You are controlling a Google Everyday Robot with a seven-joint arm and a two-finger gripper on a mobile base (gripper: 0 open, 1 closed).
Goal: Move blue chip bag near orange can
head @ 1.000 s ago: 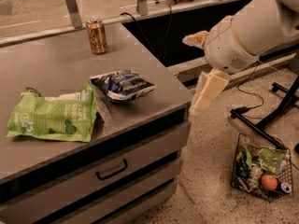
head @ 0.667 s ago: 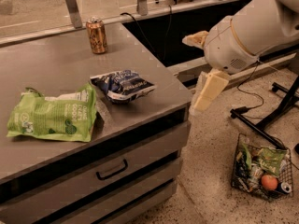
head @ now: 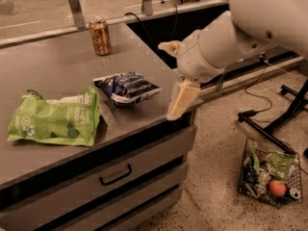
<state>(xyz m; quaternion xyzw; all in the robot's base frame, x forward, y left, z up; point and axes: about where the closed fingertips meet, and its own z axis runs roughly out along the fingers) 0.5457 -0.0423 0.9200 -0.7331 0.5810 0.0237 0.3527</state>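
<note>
in the camera view, a grey worktop [head: 48, 71] is seen with drawers below its front edge, the upper one fitted with a dark drawer handle [head: 115, 174]. the orange can [head: 100, 36] is stood upright near the far edge of the worktop, its silver top showing. the blue chip bag [head: 126, 86] is laid flat and crinkled nearer the front, towards the worktop's corner on the picture's right, well apart from the can. a larger green bag [head: 55, 118] is laid just beside the blue chip bag, on the side away from the arm; whether their edges touch cannot be told.

the white arm [head: 226, 42] is reached in from the upper right of the picture. the pincer [head: 174, 73] is held at the worktop's corner, near the blue chip bag but not touching it. its two cream fingers [head: 182, 100] are spread wide apart, one pointed across the worktop and the other pointed down past the worktop's edge, and nothing is gripped between them.

on the speckled floor, well apart from the worktop, a wire basket [head: 243, 177] is set, filled with mixed items, among them a round red-orange fruit [head: 277, 187]. black cables [head: 255, 97] are trailed across the floor near a dark stand [head: 274, 124].
</note>
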